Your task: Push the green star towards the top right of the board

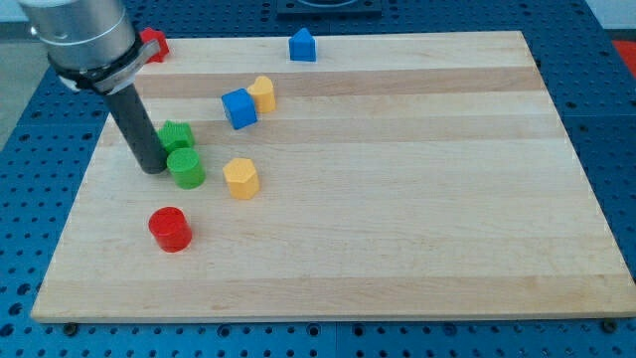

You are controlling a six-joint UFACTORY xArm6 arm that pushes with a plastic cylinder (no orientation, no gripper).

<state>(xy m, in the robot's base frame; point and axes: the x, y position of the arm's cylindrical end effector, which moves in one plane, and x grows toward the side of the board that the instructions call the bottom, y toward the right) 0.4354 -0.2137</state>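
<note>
Our arm carries no claw, only a rod, so nothing is grasped. My tip (154, 169) rests near the board's (417, 249) left edge, touching the green cylinder (186, 168) on its left. The green star (176, 135) sits just above that cylinder, beside the rod. A yellow block (240, 178) lies to the right, a red cylinder (170, 229) below.

A pale wooden board (397, 249) lies on blue perforated table (616, 119).
</note>
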